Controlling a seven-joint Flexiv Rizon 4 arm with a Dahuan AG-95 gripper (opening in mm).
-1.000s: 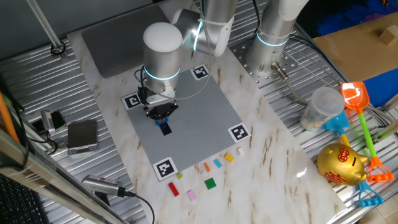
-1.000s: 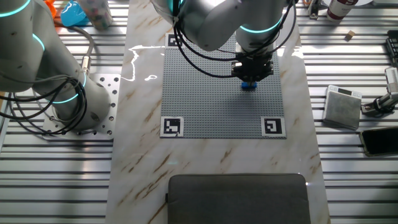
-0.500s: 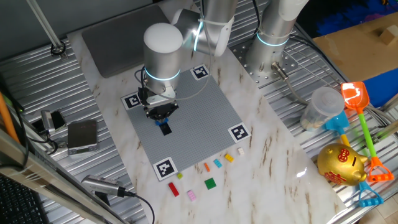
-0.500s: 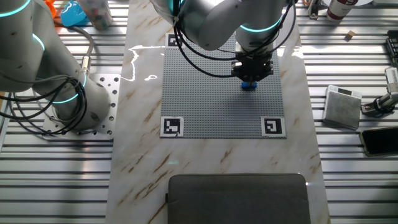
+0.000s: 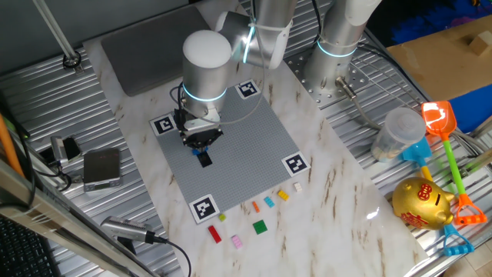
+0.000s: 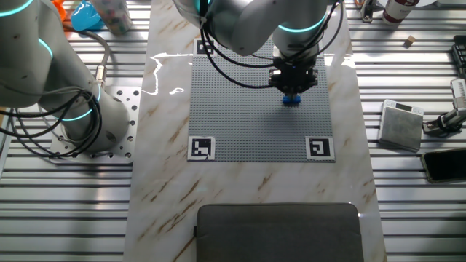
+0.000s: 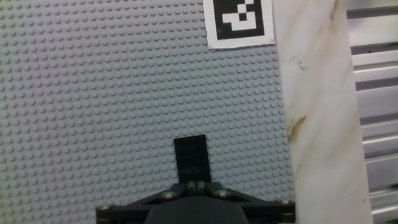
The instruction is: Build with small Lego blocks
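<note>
The marble surface carries a big grey studded baseplate with black-and-white markers at its corners, and the arm reaches down over the plate's left part in one fixed view. The gripper hangs low over the plate near one edge. From the hand view, a black brick sits on the studs directly ahead of the fingers, its long axis running straight away from them, in line with the hand. A sliver of blue brick shows beneath the hand in the other fixed view. The tips look drawn close together, touching or nearly touching the black brick's near end; I cannot tell whether they pinch anything. The loose small Lego blocks lie in a scatter on the marble beyond the plate's front corner, well apart from the hand, so the next pick calls for a reach that way.
</note>
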